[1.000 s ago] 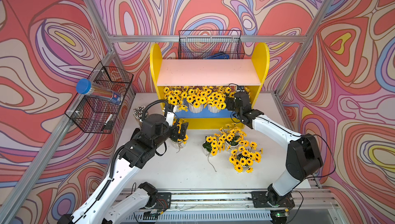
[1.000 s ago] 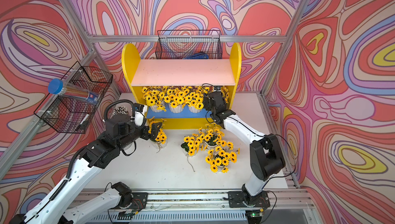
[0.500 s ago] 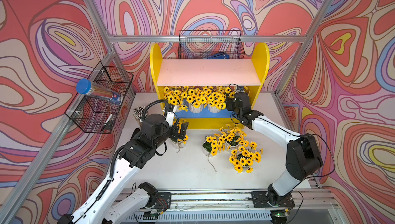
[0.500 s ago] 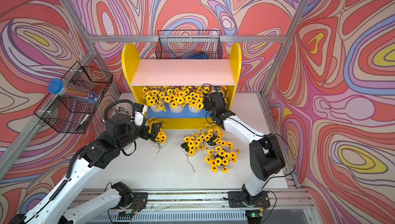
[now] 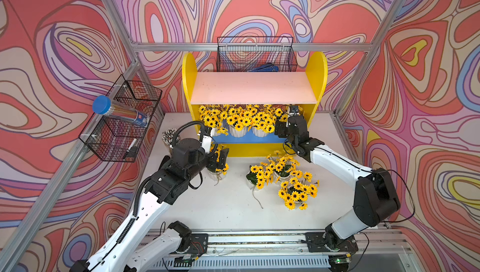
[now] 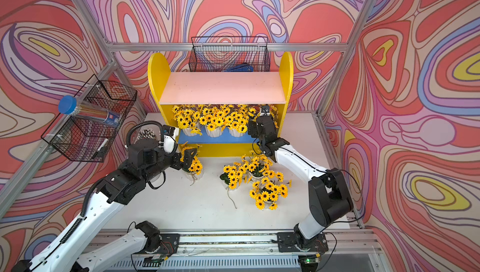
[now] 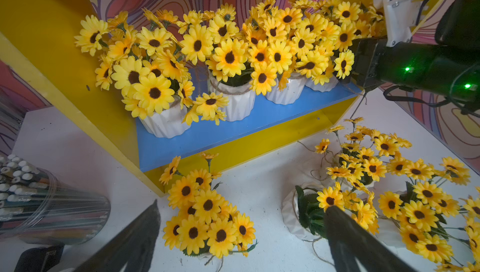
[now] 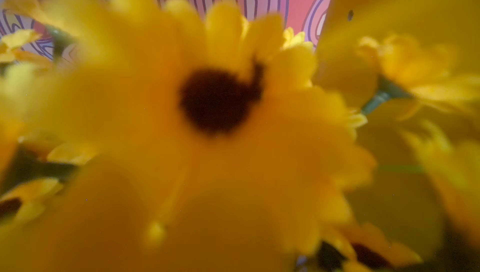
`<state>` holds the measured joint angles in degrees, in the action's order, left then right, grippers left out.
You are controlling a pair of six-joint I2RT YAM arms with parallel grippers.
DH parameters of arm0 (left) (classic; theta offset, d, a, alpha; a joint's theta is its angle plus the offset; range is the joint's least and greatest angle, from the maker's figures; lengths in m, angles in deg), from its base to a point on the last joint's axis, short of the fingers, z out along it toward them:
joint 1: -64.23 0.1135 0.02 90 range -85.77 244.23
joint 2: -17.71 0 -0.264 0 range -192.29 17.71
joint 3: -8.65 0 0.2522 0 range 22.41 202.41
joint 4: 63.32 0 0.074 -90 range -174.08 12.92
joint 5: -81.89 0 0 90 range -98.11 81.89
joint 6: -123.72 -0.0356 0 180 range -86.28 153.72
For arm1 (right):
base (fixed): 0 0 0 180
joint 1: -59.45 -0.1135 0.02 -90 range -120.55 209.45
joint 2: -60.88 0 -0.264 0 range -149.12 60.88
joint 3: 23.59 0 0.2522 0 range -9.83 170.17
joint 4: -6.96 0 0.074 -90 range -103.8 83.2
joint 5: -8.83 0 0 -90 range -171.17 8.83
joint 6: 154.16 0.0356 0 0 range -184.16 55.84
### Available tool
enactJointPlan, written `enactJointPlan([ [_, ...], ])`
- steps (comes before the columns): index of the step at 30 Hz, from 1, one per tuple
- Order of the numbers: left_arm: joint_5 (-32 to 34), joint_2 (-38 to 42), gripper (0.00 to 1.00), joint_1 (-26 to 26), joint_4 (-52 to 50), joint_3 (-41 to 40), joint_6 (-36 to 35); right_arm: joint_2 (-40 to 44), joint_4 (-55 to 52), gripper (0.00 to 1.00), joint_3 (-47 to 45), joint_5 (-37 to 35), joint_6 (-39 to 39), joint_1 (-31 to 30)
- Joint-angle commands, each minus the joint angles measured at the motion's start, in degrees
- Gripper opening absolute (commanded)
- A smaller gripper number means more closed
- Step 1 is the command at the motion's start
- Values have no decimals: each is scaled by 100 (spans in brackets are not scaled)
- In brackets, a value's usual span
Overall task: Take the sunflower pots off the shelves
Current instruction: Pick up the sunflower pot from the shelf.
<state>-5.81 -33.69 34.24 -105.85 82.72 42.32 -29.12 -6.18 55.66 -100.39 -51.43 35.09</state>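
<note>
The shelves have a bare pink upper board and a blue lower board that carries several sunflower pots in a row. My right gripper reaches into the right end of that row, among the flowers. Its wrist view is filled by blurred petals, and its jaws stand wide. One sunflower pot stands on the table in front of the shelves' left end. My left gripper hangs open over it, a finger on each side of its flowers. Three more sunflower pots stand together mid-table to the right.
A clear cup of pencils stands left of the shelves, close to my left arm. A wire basket with a blue-capped tube hangs on the left frame. Another basket hangs behind the shelves. The arms' rail runs along the front.
</note>
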Motion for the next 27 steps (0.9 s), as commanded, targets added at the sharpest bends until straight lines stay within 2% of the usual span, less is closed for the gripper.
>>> enactJointPlan([
  [1,-80,74,99,29,147,-72,2,306,215,56,-126,38,-7,-12],
  [27,-100,38,99,29,173,-90,36,1091,509,50,-845,120,-277,-82],
])
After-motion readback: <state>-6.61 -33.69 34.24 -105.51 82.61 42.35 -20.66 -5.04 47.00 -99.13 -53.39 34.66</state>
